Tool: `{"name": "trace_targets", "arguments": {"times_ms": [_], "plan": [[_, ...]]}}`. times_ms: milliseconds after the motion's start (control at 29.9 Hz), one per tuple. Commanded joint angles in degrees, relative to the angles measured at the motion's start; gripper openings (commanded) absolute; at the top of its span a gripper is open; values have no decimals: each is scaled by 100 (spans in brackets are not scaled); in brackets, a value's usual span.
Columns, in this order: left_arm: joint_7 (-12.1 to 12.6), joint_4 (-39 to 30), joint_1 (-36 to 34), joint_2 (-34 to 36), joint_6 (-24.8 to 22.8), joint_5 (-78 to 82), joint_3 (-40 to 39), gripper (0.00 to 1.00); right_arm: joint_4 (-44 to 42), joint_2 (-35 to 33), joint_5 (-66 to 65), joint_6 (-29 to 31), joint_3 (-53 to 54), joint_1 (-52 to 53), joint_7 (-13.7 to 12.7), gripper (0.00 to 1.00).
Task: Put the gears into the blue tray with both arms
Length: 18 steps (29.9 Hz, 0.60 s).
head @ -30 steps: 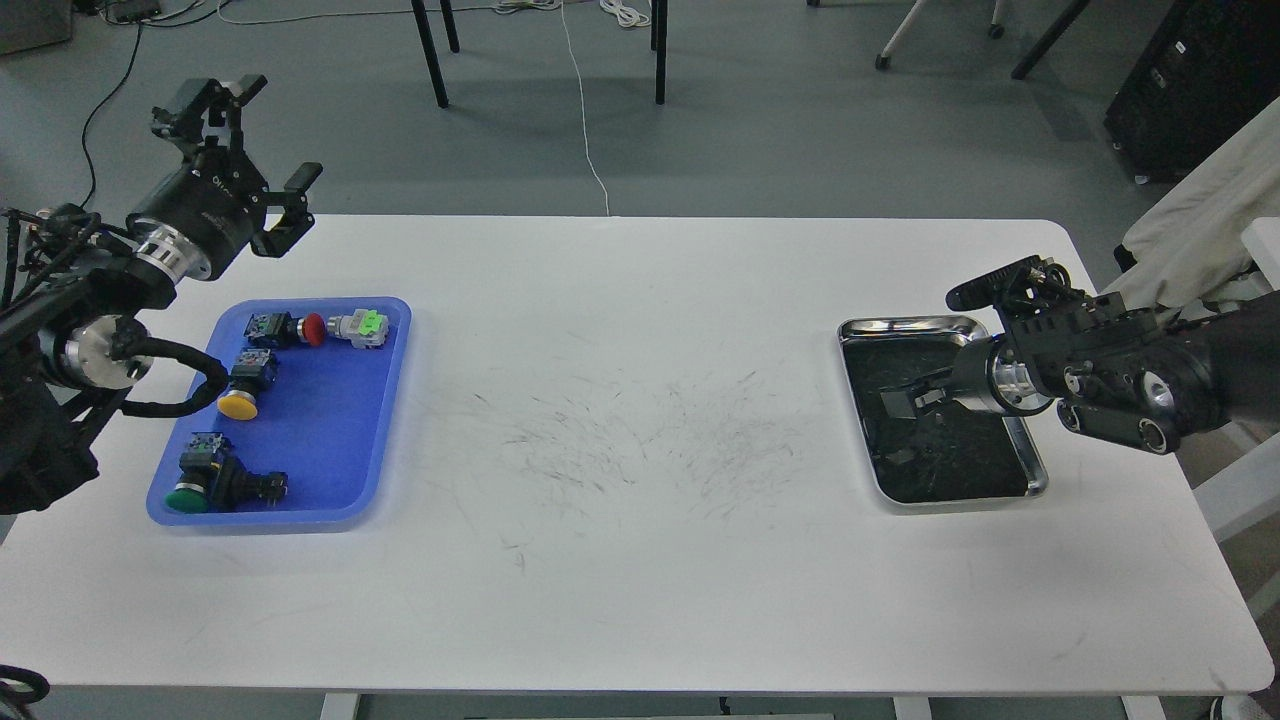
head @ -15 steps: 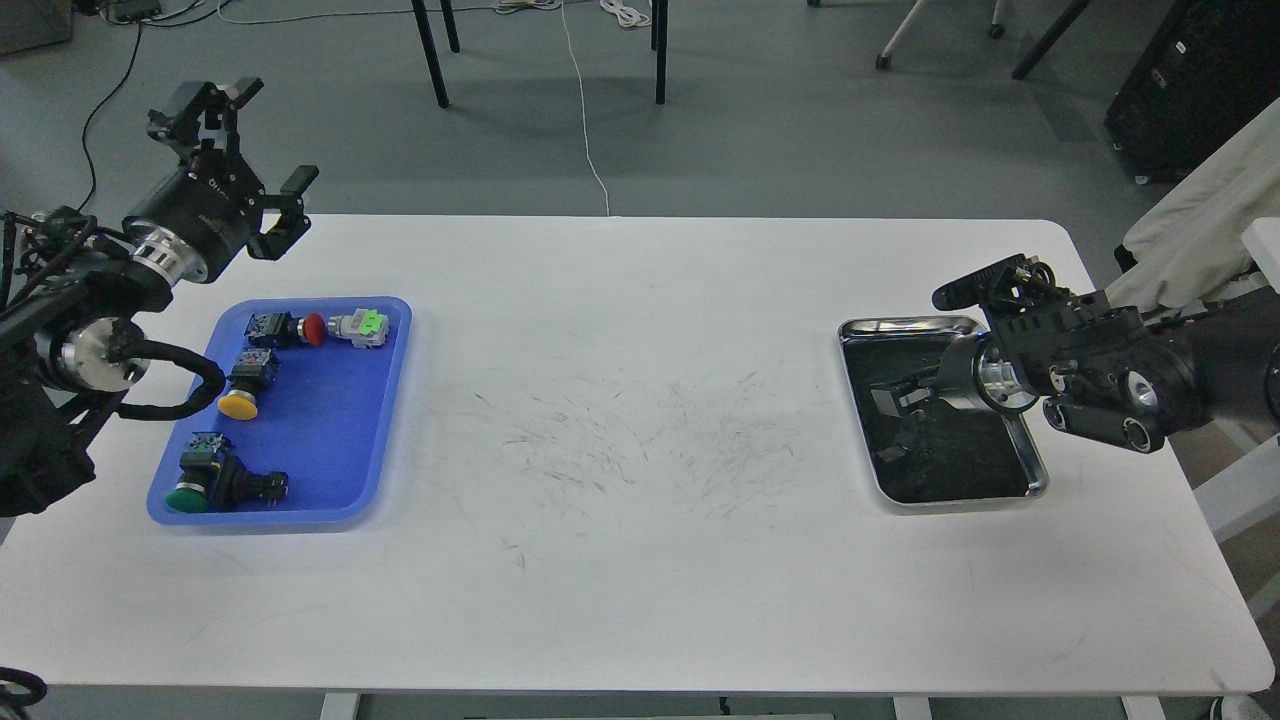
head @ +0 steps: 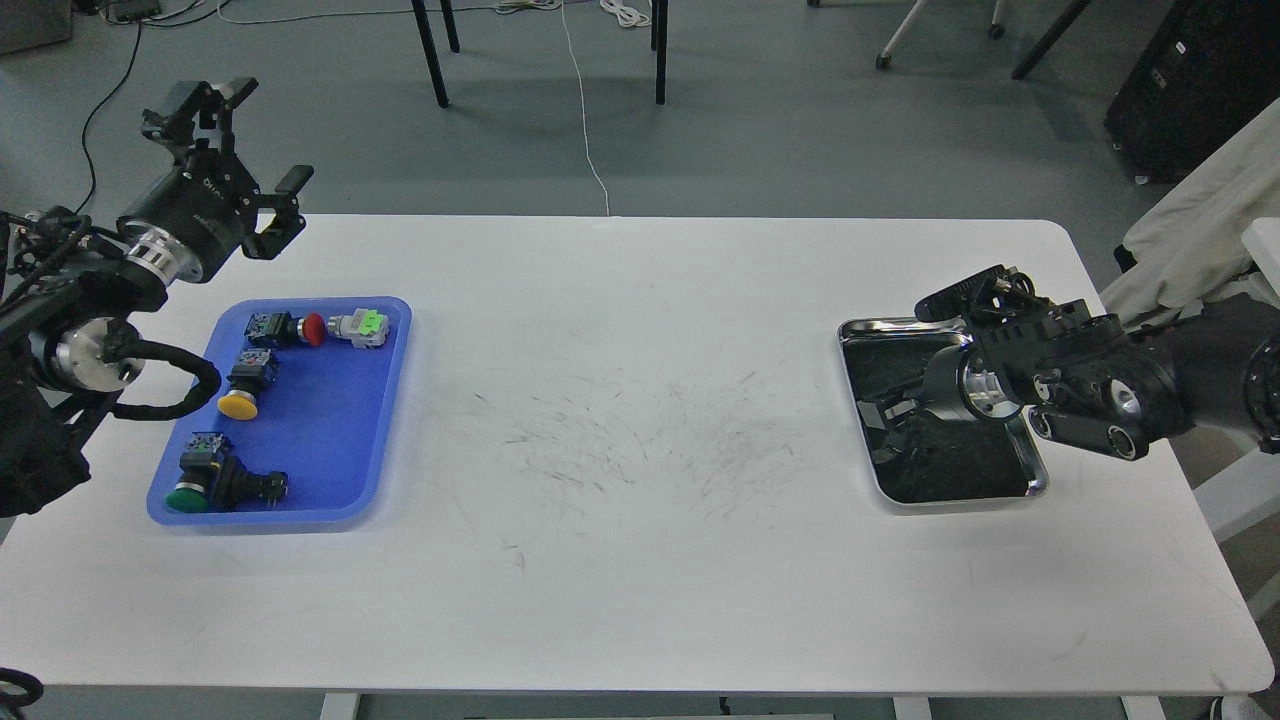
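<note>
The blue tray (head: 325, 440) lies at the table's left and holds several push-button switches; I see no gears in it. The steel tray (head: 1036, 470) at the right shows a flat, dark, shiny bottom. My right gripper (head: 882, 415) reaches leftward low inside that steel tray, over its left half. Its dark fingers blend with the tray's dark bottom. My left gripper (head: 250, 145) hangs in the air beyond the blue tray's far left corner, open and holding nothing.
In the blue tray lie switches with a red cap (head: 313, 328), a yellow cap (head: 238, 405) and a green cap (head: 187, 498). The white table (head: 640, 420) is scuffed in the middle. Chair legs and cables are on the floor beyond it.
My right gripper has moved left and slightly down across the steel tray. The left gripper has drifted a little to the left, still open.
</note>
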Motion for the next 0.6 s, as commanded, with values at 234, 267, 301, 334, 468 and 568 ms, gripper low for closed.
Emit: {"name": "trace_targets", "arguments": {"times_ms": [234,267,301,334,468,568], "plan": [[1,1,1,-10,9,0,0,98,-71,-16,-11,3,-18,-10,8,39],[1,1,10,-10,9,0,0,98,-98,-16,-11,3,-18,-18,8,37],[1,1,10,-10,9,0,0,98,-98,-16,-11,3,-18,-18,8,35],[1,-8,28,-10,9,0,0,98,-107,-16,-11,12,-18,-18,8,33],[1,1,28,-1,9,0,0,98,-116,-16,-11,12,-18,-18,69,26],[1,1,28,-1,9,0,0,98,-116,-16,-11,29,-18,-18,87,21]]}}
